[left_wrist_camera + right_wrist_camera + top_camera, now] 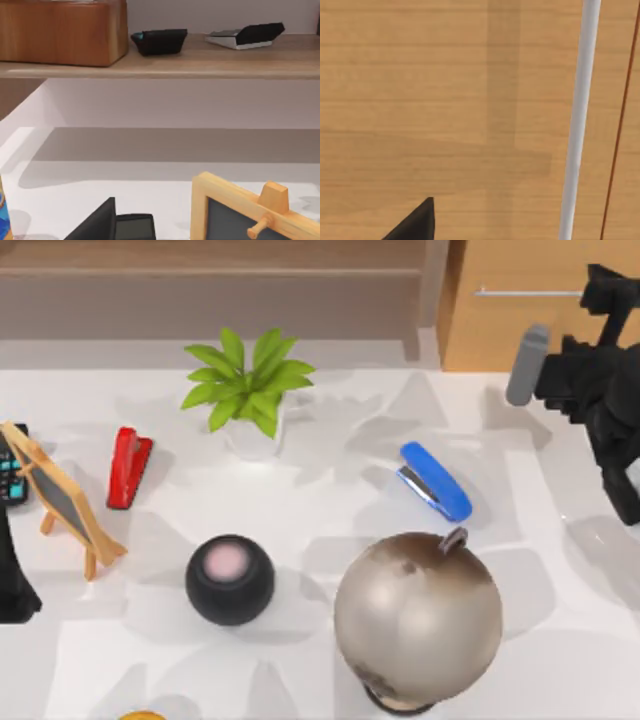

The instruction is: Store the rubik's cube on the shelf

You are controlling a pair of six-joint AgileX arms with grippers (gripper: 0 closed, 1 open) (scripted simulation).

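Observation:
The rubik's cube is out of view. The shelf runs along the back of the table as a long, low, light-brown board with a darker recess. In the left wrist view the shelf carries a wooden box and two dark devices. My left arm sits at the table's left edge, and one dark finger of its gripper points toward the shelf. My right gripper is raised at the back right, close against the cabinet front. One of its fingers shows near the silver handle.
An orange-tan drawer cabinet stands right of the shelf. On the table are a potted plant, red stapler, blue stapler, small easel chalkboard, calculator, black speaker and large globe.

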